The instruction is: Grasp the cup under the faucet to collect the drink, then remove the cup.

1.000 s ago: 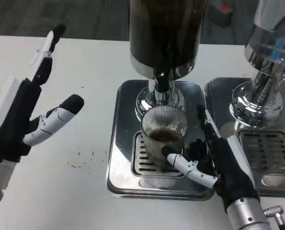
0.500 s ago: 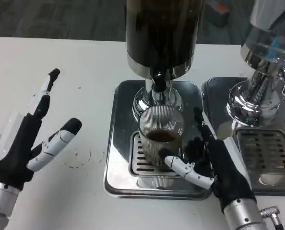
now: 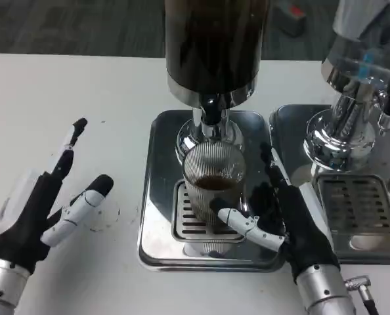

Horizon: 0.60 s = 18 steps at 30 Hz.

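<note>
Our left hand [image 3: 34, 213] has dropped toward the desk [image 3: 83, 85], fingers spread; our right hand [image 3: 283, 226] is open at the cup [image 3: 211, 180], drink collected, removal pending.

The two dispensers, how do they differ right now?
The dark dispenser at centre holds a brown drink; the clear dispenser on the right looks pale. A ribbed cup stands on the dark one's drip tray; the clear one's grate is bare. Both have chrome bases.

Cup [image 3: 213, 184] on drip tray [image 3: 157, 230], under faucet [image 3: 210, 111]; second dispenser [image 3: 356, 98] right.
</note>
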{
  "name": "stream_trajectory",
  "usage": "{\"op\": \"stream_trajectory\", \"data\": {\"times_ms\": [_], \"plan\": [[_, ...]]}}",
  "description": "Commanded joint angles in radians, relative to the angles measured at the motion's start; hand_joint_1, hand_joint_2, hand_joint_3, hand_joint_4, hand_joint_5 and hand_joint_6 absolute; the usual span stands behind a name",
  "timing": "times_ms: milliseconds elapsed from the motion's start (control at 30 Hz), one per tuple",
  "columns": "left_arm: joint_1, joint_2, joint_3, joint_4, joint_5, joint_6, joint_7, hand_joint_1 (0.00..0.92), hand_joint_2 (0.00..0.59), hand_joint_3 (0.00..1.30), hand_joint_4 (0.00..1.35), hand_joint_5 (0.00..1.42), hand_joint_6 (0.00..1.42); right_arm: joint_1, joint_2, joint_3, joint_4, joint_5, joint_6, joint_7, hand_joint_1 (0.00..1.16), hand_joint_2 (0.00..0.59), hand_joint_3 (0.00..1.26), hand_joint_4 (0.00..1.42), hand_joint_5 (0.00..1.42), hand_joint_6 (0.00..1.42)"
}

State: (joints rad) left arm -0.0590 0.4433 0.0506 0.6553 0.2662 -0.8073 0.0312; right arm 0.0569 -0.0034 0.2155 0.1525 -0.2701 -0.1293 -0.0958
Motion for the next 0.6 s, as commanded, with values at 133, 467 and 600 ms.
{"op": "stream_trajectory", "data": {"times_ms": [133,467,600], "plan": [[-0.011,0.013,-0.039,0.068,0.024,-0.003,-0.008,0.0,0.155,0.0,0.0,0.0,0.0,-0.03,0.008,0.01,0.027,0.021,-0.041,0.016,0.77,0.173,0.0,0.0,0.0,0.0],[-0.013,0.025,-0.062,0.092,0.024,-0.009,-0.011,0.0,0.155,0.0,0.0,0.0,0.0,0.009,-0.01,0.016,-0.045,0.024,-0.034,0.032,0.76,0.169,0.0,0.0,0.0,0.0],[-0.015,0.027,-0.068,0.094,0.018,-0.008,-0.012,0.0,0.155,0.0,0.0,0.0,0.0,0.019,-0.017,0.017,-0.067,0.019,-0.016,0.045,0.74,0.162,0.0,0.0,0.0,0.0]]}}
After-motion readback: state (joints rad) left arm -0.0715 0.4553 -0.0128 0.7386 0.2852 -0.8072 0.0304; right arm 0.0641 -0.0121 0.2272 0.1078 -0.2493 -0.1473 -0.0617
